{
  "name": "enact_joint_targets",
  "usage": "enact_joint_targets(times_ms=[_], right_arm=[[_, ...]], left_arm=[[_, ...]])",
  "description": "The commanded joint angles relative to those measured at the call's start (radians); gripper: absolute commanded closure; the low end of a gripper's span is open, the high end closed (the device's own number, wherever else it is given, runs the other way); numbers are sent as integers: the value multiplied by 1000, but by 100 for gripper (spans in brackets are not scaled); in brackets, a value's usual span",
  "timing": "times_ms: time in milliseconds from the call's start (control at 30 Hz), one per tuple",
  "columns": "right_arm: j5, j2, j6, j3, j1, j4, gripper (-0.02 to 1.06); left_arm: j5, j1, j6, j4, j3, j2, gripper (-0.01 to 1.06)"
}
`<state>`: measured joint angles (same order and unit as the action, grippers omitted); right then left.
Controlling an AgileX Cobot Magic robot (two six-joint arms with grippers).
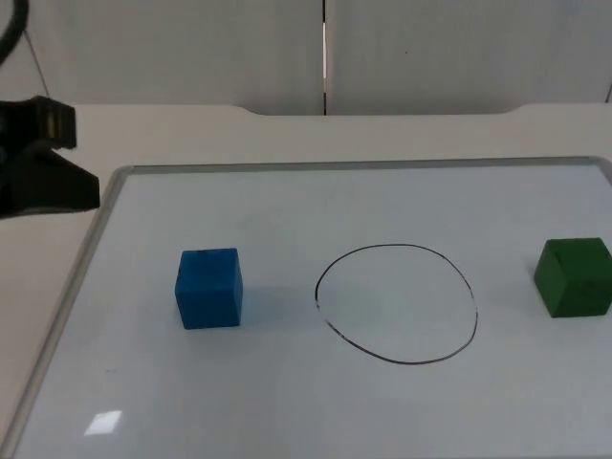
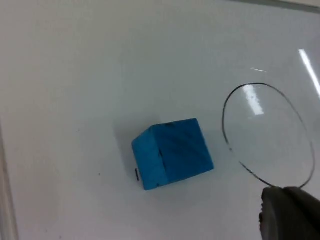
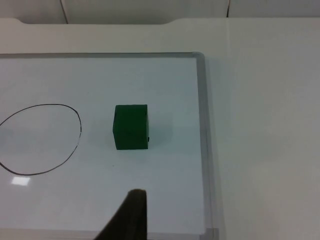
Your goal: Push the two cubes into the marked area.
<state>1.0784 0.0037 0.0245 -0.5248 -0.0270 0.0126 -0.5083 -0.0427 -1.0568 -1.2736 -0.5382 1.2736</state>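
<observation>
Both cubes sit outside the marked circle point(image 1: 397, 303) drawn on the whiteboard point(image 1: 287, 201): the blue cube point(image 1: 208, 288) lies to its left with a clear gap, and the green cube point(image 1: 574, 276) lies well to its right, near the board's framed edge point(image 3: 204, 140). Neither is touched yet, so you are at the approach. Your left gripper point(image 1: 48, 167) hangs above the board's left rim, apart from the blue cube; its wrist view looks down on that cube beside the circle, with one fingertip point(image 2: 287, 212) in sight, and it is closed. Your right gripper looks onto the green cube in its wrist view, again with a single fingertip point(image 3: 131, 215), and I cannot tell whether it is spread or closed. Start by bringing the left gripper down behind the blue cube, on the face away from the circle, low to the board, and push through the cube's middle; it sits slightly turned, so an off-centre push would likely spin it aside. Stop once it is inside the line.
</observation>
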Motion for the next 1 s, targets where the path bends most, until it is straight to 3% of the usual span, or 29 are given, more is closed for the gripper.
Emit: enact_joint_targets(times_ms=[0,233,967], right_arm=[[0,-4,-13,9,3,0,-1],[0,-4,-13,9,3,0,-1],[0,-4,-13,9,3,0,-1]], left_arm=[[111,-56,-6,-24,-6,31,105],[258,-120,-6,-24,-6,124,105],[296,-120,-19,-35,-112,432,105]])
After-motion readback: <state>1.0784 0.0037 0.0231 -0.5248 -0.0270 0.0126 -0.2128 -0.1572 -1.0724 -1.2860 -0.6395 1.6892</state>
